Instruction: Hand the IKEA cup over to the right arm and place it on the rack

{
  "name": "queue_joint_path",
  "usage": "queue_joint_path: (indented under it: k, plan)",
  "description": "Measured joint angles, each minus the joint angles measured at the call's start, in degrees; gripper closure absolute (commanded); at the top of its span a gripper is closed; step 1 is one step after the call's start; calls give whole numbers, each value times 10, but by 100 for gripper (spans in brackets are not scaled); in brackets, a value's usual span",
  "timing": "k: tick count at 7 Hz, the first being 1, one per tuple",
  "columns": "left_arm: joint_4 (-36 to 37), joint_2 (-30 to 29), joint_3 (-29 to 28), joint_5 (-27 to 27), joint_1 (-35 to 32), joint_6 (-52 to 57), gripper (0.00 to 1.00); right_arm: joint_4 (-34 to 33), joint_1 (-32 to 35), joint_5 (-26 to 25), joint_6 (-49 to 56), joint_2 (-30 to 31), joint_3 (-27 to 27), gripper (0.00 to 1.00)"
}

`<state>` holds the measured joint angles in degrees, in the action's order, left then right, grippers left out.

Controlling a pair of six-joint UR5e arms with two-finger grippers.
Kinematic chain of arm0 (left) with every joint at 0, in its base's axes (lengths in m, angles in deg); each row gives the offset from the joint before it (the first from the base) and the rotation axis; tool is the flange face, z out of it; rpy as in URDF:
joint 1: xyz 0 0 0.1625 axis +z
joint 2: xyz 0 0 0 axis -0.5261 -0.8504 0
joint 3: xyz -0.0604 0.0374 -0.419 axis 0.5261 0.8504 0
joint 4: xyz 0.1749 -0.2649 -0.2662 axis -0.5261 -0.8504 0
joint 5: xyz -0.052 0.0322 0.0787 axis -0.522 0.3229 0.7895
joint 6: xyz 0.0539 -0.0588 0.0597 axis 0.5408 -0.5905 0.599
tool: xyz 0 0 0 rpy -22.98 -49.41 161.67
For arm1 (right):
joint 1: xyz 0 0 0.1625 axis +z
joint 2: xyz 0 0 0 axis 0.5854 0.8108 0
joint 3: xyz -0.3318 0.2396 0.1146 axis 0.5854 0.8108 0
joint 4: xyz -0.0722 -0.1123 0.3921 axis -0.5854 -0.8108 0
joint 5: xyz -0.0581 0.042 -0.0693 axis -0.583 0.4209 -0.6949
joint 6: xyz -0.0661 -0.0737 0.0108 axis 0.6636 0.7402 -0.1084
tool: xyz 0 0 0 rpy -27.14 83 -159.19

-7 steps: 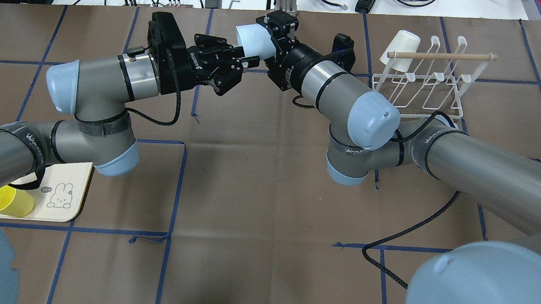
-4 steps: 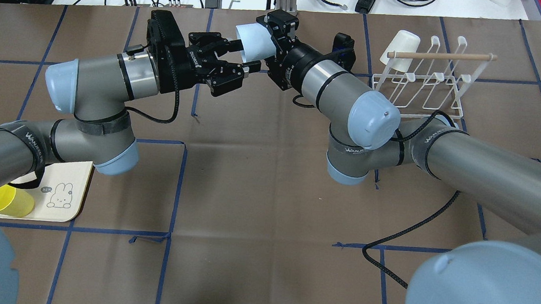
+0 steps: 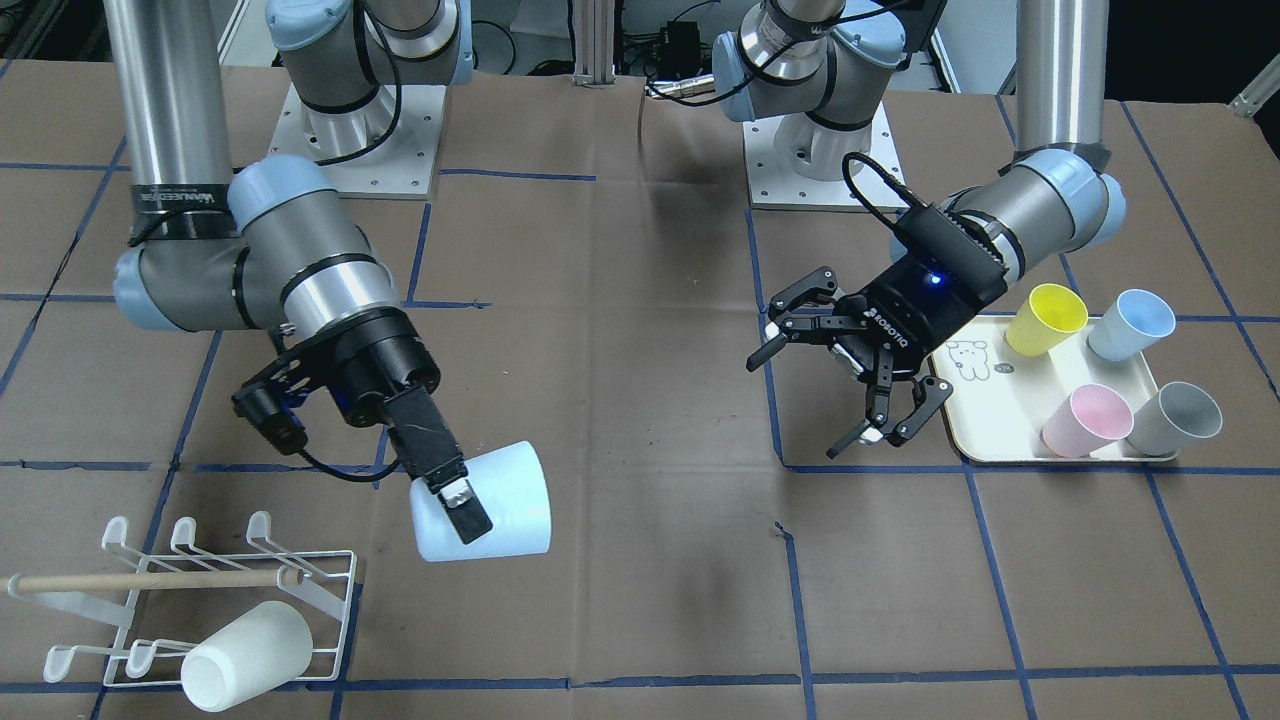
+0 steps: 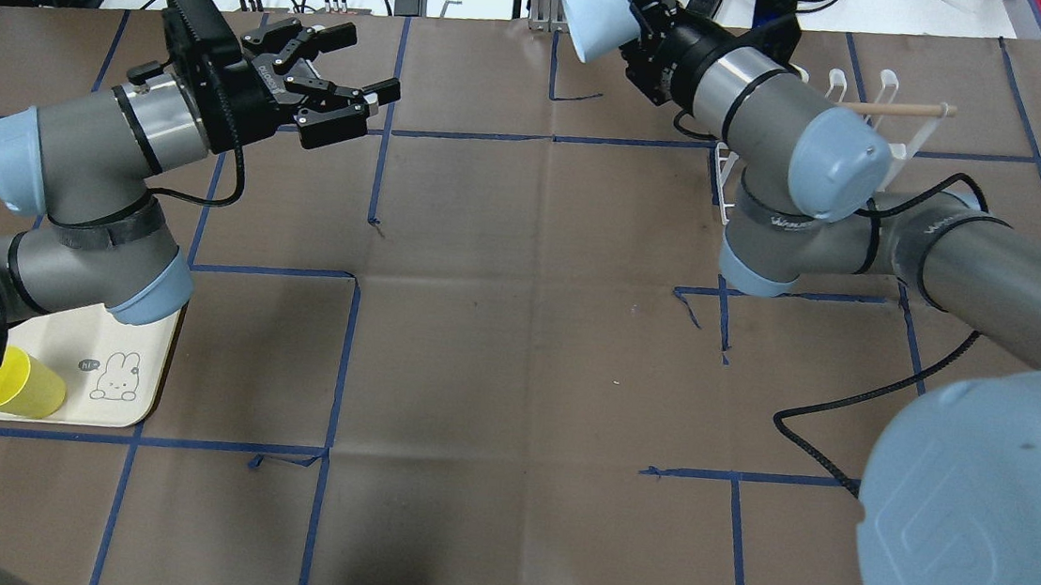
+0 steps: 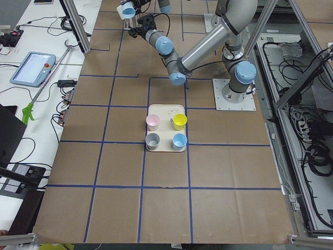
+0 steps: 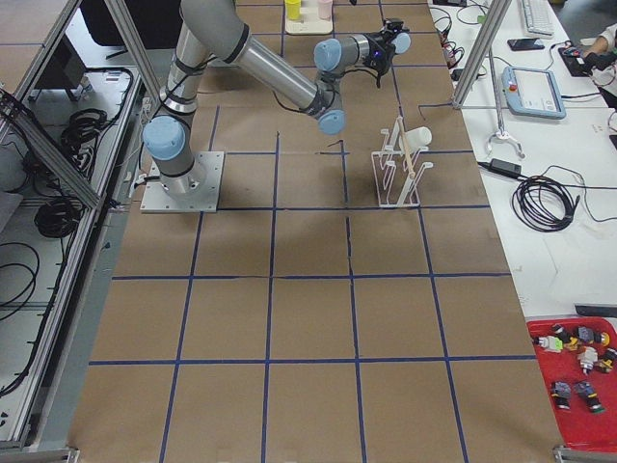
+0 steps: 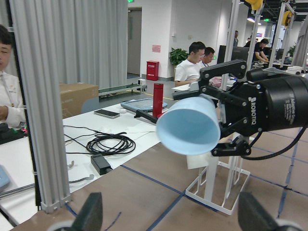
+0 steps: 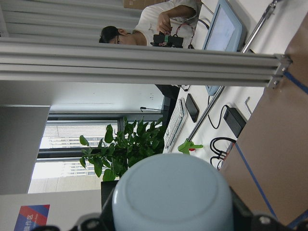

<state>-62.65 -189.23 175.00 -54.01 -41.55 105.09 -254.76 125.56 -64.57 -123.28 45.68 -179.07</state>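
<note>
Your desk point(image 3: 640, 600) is covered in brown paper, creased in places and marked into squares with blue tape. On the robot's right, toward the edge far from its bases, the white wire rack point(image 3: 150, 579) stands on the paper. On the robot's left a cream tray point(image 3: 985, 420) lies flat. At the robot's end sit the right arm's base plate point(image 3: 410, 150) and the left arm's base plate point(image 3: 880, 170).

Pale blue cup point(image 8: 171, 192) fills the bottom middle, base toward the camera. Behind it there's a leafy green plant point(image 8: 127, 144), an aluminium frame bar point(image 8: 144, 62) across the top, a person in glasses point(image 8: 159, 21) above that, and brown table paper point(image 8: 274, 144) with blue tape point(image 8: 255, 186) on the right.
</note>
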Motion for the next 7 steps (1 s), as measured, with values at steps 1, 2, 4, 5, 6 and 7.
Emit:
queue_joint_path:
  k: [1, 2, 4, 5, 6, 7]
  plan:
    - [-1, -1, -4, 21, 7, -1, 1, 4, -48, 51, 79, -7, 19, 78]
    - [-4, -5, -11, 74, 5, -5, 1, 7, -93, 99, 165, -29, 50, 78]
    - [-34, -14, -41, 204, -17, -40, 0, 15, -146, 159, 333, -80, 121, 78]
    - [-78, -14, -66, 279, -38, -55, 0, 39, -155, 153, 406, -84, 129, 78]
    - [-143, -12, -97, 363, -66, -68, 0, 80, -159, 126, 483, -71, 120, 78]
    - [-218, -9, -129, 443, -94, -92, 0, 127, -163, 94, 558, -46, 105, 77]
